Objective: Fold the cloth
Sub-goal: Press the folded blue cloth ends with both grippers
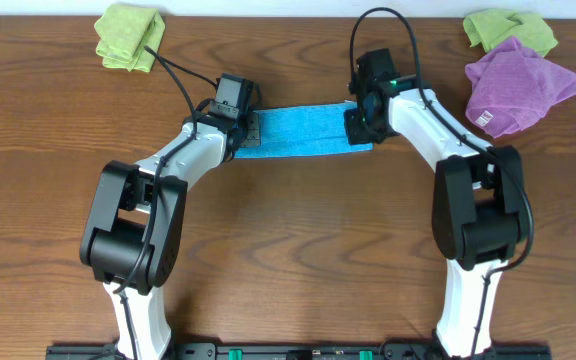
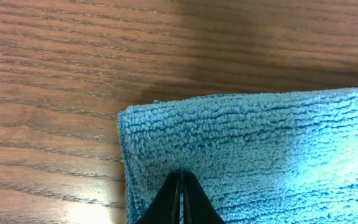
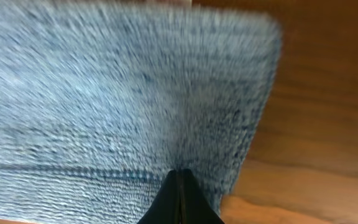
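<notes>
The sky-blue cloth [image 1: 303,130] lies as a narrow strip on the wooden table, stretched between my two arms. At its left end my left gripper [image 1: 246,135] is shut on it. The left wrist view shows those black fingertips [image 2: 180,177] pinched together in the terry pile [image 2: 260,155], close to the cloth's left edge. My right gripper [image 1: 358,125] is shut on the right end. The right wrist view is blurred; there the closed tips [image 3: 179,173] bite the cloth [image 3: 104,93] near its right edge, with a stitched hem running across just behind them.
A lime-green cloth [image 1: 128,35] lies folded at the back left. Another lime-green cloth [image 1: 508,30] sits at the back right, with a purple cloth [image 1: 518,85] in front of it, close to my right arm. Bare wood [image 1: 298,230] stretches between the arm bases.
</notes>
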